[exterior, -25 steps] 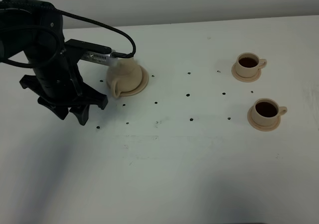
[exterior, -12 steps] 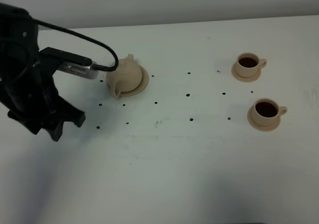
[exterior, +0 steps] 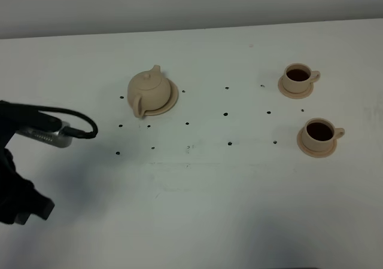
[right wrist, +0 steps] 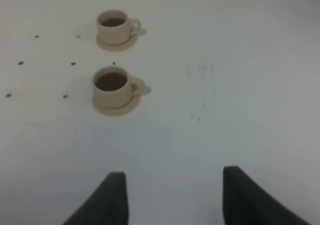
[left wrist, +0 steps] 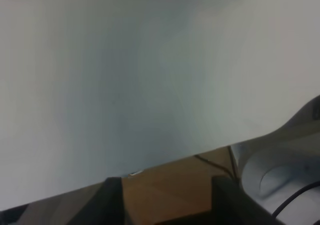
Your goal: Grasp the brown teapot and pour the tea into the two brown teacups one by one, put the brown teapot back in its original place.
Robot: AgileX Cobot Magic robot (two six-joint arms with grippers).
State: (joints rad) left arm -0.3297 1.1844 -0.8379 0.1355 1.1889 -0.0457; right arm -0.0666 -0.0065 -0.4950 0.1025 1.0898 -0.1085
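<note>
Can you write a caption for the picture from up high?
Squat tan ceramic teapot on its saucer; two small tan cups hold dark tea.

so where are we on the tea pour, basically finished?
Looks essentially finished. Done: both teacups, the far one and the near one, hold dark tea on their saucers, and the brown teapot sits upright on its wide saucer. In hand: nothing; the left gripper is open and empty at the table edge, the right gripper open and idle. Left: nothing visible.
</note>
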